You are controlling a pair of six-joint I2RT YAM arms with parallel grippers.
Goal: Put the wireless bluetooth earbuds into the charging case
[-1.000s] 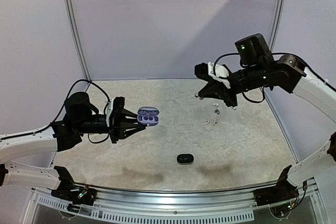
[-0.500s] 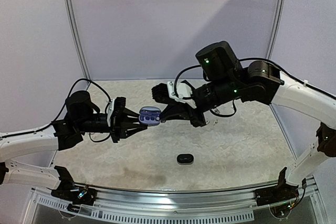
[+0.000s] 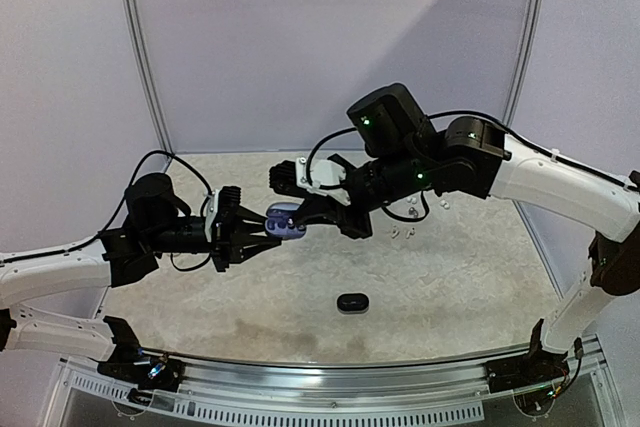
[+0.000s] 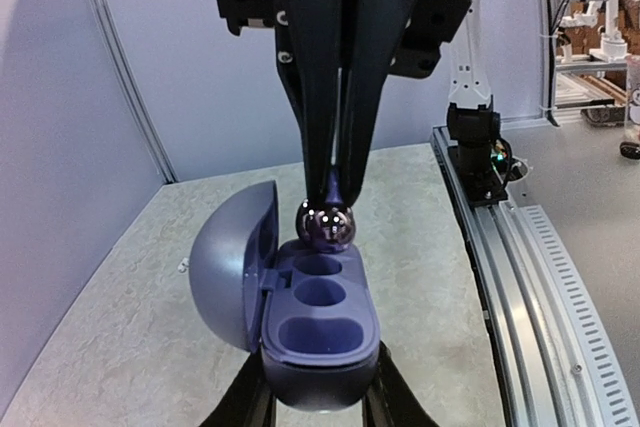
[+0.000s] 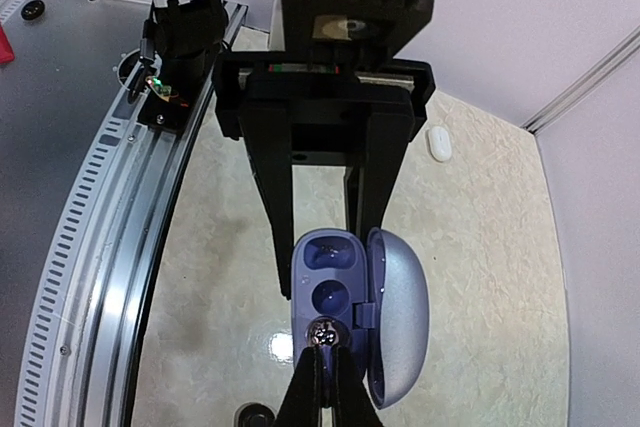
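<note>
Over the mottled beige table (image 3: 450, 277), the left gripper (image 3: 268, 231) clamps the open lilac plastic charging case (image 4: 322, 337) by its base, wells exposed for loading. The right gripper (image 4: 336, 179), almost shut, pinches a glossy dark round earbud (image 4: 324, 224) at the end well's rim; a second ago it hovered far right
</note>
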